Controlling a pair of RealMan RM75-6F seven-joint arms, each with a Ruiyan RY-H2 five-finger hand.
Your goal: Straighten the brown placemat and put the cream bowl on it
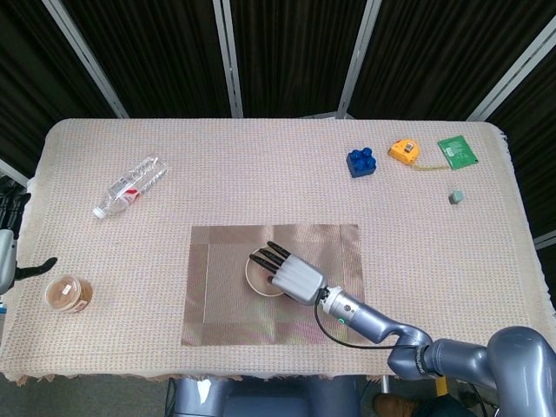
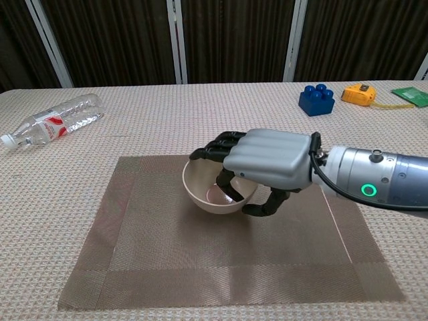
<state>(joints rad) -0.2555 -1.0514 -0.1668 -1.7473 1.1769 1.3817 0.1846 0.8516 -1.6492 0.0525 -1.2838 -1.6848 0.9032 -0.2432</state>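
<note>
cream bowl [image 2: 212, 194] on the brown placemat [image 2: 167, 247], right hand [image 2: 267, 160] fingers [image 2: 224, 182] hooked inside its rim.

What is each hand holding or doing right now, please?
Left hand: open and empty, at the left edge of the head view.
Right hand: grips the cream bowl on the brown placemat.

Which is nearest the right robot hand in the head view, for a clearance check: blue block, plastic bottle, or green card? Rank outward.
From the right robot hand:
1. Blue block, far right.
2. Plastic bottle, far left.
3. Green card, far-right corner.
</note>
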